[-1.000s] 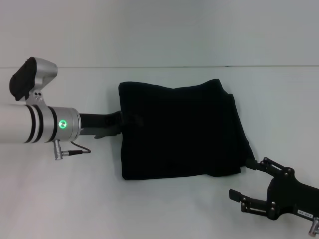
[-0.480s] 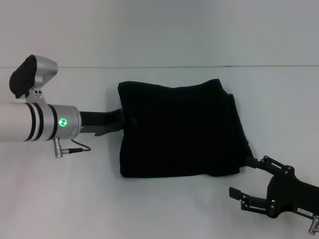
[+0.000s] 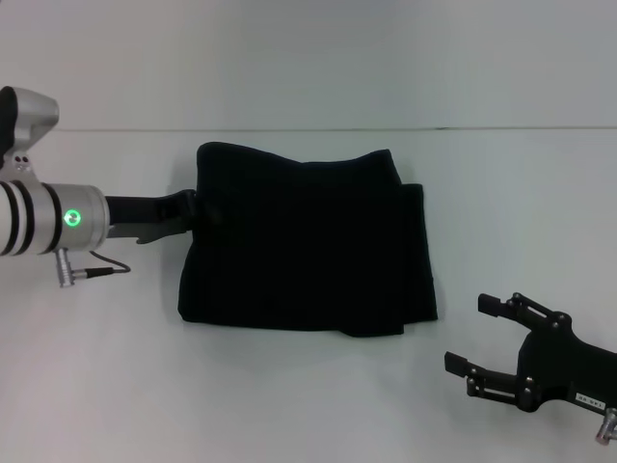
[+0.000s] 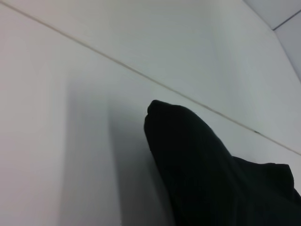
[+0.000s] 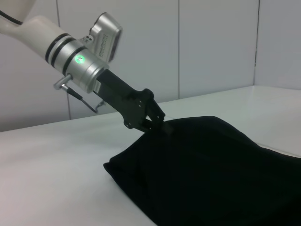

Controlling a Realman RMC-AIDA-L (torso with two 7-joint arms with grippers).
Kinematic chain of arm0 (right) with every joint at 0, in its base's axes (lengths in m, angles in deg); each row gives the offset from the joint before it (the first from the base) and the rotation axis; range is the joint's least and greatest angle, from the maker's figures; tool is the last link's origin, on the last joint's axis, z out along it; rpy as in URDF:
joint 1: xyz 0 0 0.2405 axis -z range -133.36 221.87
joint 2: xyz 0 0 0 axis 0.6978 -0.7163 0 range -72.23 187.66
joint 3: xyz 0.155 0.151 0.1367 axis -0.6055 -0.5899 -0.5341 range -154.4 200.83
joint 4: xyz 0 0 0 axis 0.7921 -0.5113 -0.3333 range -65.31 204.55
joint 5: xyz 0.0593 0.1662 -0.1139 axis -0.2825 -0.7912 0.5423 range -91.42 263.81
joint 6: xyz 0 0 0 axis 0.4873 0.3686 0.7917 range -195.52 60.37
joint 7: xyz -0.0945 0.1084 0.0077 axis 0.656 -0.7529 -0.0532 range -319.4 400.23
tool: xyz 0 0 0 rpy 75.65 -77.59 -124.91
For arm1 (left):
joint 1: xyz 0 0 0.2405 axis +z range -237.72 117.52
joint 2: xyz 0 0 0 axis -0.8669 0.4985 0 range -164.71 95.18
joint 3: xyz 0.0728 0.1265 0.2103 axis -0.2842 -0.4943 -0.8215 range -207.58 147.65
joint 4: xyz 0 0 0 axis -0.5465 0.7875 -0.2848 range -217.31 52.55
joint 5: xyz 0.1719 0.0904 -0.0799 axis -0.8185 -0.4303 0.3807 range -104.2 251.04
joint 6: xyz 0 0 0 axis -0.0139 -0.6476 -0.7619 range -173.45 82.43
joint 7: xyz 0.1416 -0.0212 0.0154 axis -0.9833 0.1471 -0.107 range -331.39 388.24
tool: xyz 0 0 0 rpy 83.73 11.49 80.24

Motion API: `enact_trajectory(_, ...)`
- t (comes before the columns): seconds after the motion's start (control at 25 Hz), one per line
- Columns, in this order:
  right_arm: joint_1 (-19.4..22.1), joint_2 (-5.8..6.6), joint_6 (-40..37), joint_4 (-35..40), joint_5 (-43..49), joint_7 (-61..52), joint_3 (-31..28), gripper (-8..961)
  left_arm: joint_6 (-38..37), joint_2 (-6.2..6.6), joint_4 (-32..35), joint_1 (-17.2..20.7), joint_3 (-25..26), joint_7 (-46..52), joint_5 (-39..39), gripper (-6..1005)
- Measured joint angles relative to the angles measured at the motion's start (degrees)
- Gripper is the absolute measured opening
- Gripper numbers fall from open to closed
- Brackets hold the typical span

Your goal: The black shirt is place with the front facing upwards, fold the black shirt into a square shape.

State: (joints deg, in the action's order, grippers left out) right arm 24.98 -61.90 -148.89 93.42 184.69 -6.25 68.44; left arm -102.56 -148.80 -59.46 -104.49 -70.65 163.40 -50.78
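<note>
The black shirt (image 3: 304, 241), folded into a rough square, is lying mid-table and is being pinched at its left edge by the left gripper (image 3: 198, 209). The right gripper (image 3: 487, 338) is being held with fingers spread wide, near the shirt's right front corner but not touching it.

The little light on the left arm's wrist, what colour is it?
Green, a small round light on the silver wrist; clearest in the head view.
</note>
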Motion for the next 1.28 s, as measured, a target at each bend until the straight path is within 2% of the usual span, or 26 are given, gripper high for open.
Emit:
enact_trajectory(0.32, -0.33, 0.0, 0.33, -0.17, -0.06, 0.03, -0.69, 945, -1.63, -0.79, 2.33, 1.24, -0.08, -2.81, 0.24, 142)
enact_trajectory(0.48, -0.49, -0.01, -0.05, -0.17, -0.07, 0.18, -2.54, 945, -8.61, -1.62, 8.21, 4.25, 0.14, -11.4, 1.83, 173)
enact_trajectory(0.6, -0.62, -0.06, -0.37, -0.17, -0.09, 0.39, -4.08, 945, -13.75, -1.59, 11.87, 6.88, 0.62, -17.7, 3.85, 233)
enact_trajectory(0.72, -0.89, -0.1, -0.91, -0.16, -0.14, 0.43, -5.02, 945, -21.04, -2.02, 16.17, 10.36, 1.89, -28.85, 6.78, 292)
enact_trajectory(0.88, -1.16, -0.22, -1.15, -0.22, -0.15, 0.71, -5.25, 944, -28.49, -4.48, 21.33, 15.62, 3.4, -43.75, 10.11, 372)
enact_trajectory(0.96, -1.21, -0.3, -1.15, -0.67, -0.15, 1.57, -5.16, 944, -31.86, -6.19, 23.46, 18.81, 3.85, -51.49, 10.63, 464)
enact_trajectory(1.08, -1.21, -0.33, -0.68, -2.71, -0.17, 3.67, -5.19, 944, -34.26, -7.73, 24.57, 22.25, 3.92, -57.77, 10.56, 603)
enact_trajectory(1.12, -1.21, -0.34, -0.2, -3.62, -0.15, 4.26, -5.27, 944, -34.84, -8.23, 24.7, 23.73, 3.94, -59.6, 10.41, 681)
enact_trajectory(1.2, -1.2, -0.35, 1.15, -5.23, -0.13, 5.5, -5.3, 942, -34.77, -8.63, 23.94, 25.49, 3.95, -60.46, 10.19, 837)
enact_trajectory(1.28, -1.19, -0.36, 2.33, -6.69, -0.12, 7.03, -5.4, 941, -34.22, -8.6, 22.21, 26.74, 4.13, -60.9, 10.1, 877)
